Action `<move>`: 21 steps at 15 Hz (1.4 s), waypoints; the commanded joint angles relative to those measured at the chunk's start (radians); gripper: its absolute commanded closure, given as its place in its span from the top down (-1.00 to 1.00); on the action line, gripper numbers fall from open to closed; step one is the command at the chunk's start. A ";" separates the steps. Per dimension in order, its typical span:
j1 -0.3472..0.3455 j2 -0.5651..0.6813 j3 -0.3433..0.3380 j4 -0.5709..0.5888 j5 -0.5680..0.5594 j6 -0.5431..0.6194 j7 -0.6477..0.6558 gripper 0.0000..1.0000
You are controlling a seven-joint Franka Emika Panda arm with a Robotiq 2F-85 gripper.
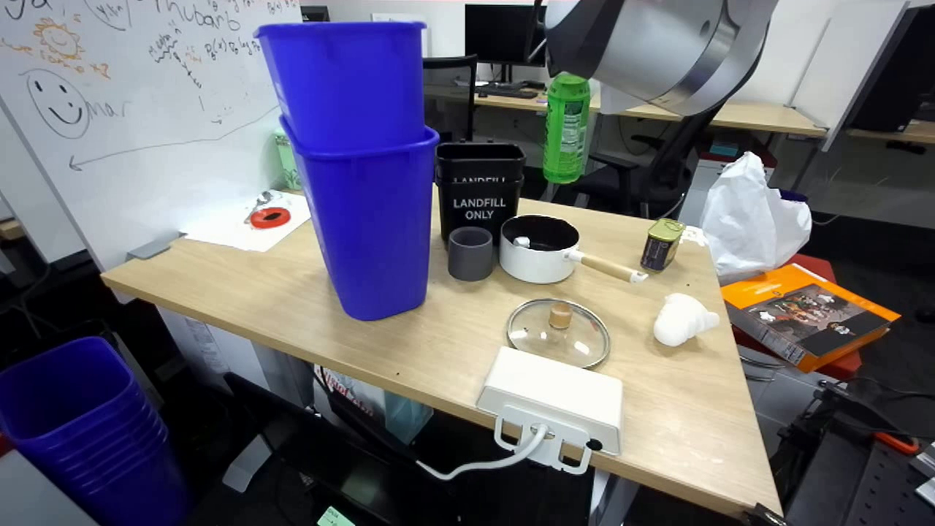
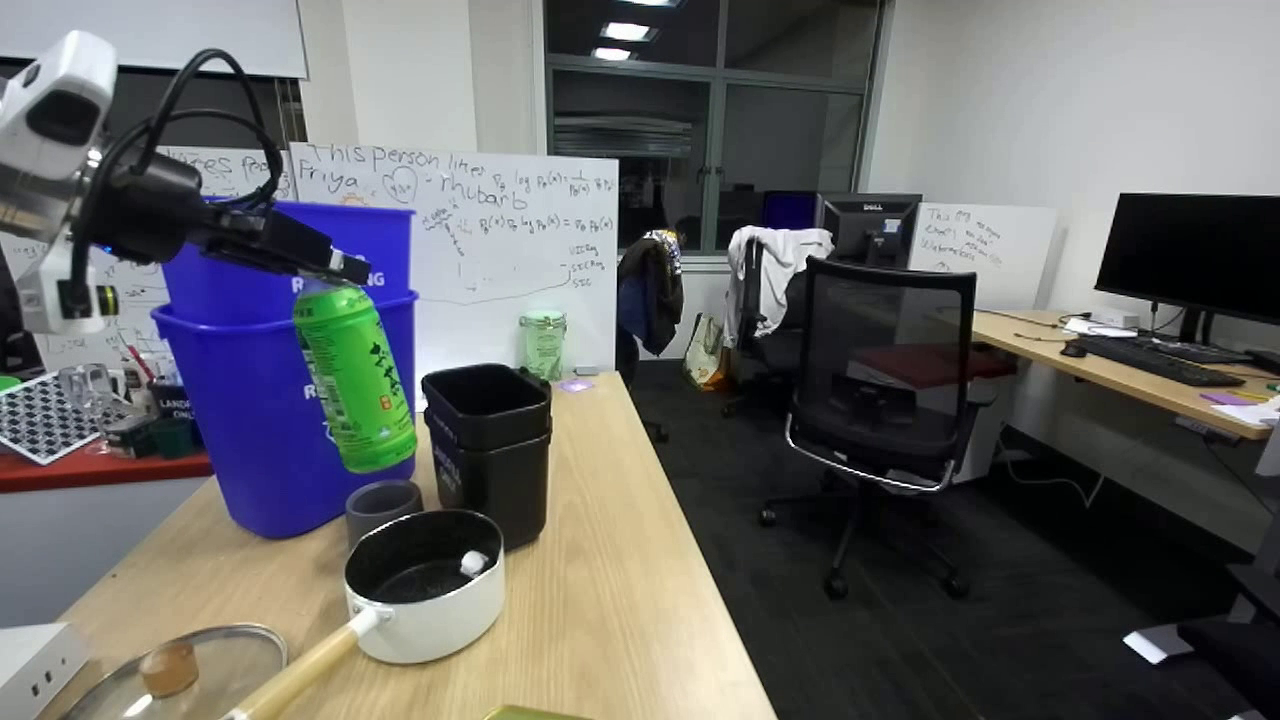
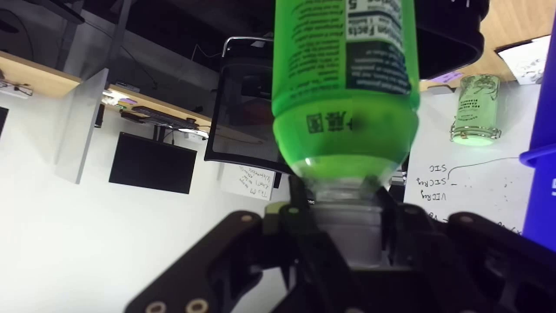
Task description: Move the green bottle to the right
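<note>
The green bottle (image 2: 355, 380) hangs in the air, tilted, its base pointing down above the white pot. My gripper (image 3: 342, 198) is shut on its neck and white cap (image 3: 349, 234), with one finger on each side. In the wrist view the labelled body of the green bottle (image 3: 345, 82) fills the upper middle. An exterior view shows the green bottle (image 1: 566, 130) well above the table's far edge, beneath the wrist; the fingers are hidden behind the arm there. The gripper (image 2: 345, 266) reaches in from the left in an exterior view.
Two stacked blue bins (image 1: 365, 234) stand tall on the table (image 1: 431, 343). Near them are black landfill bins (image 1: 478, 204), a grey cup (image 1: 470, 254), a white pot (image 1: 537, 267), a glass lid (image 1: 559, 333), a tin (image 1: 662, 245) and a white box (image 1: 551, 394).
</note>
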State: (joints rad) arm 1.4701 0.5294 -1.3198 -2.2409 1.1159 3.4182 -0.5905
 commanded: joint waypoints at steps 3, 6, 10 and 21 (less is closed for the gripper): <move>-0.004 0.019 -0.010 -0.004 0.009 -0.006 0.003 -0.79; -0.015 0.058 -0.041 -0.025 0.026 -0.010 0.003 -0.79; -0.014 0.132 -0.094 -0.065 0.073 -0.048 0.009 -0.79; -0.019 0.466 -0.131 -0.223 0.174 -0.294 0.276 -0.79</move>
State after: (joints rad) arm 1.4436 0.8694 -1.4287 -2.4493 1.2864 3.2101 -0.4160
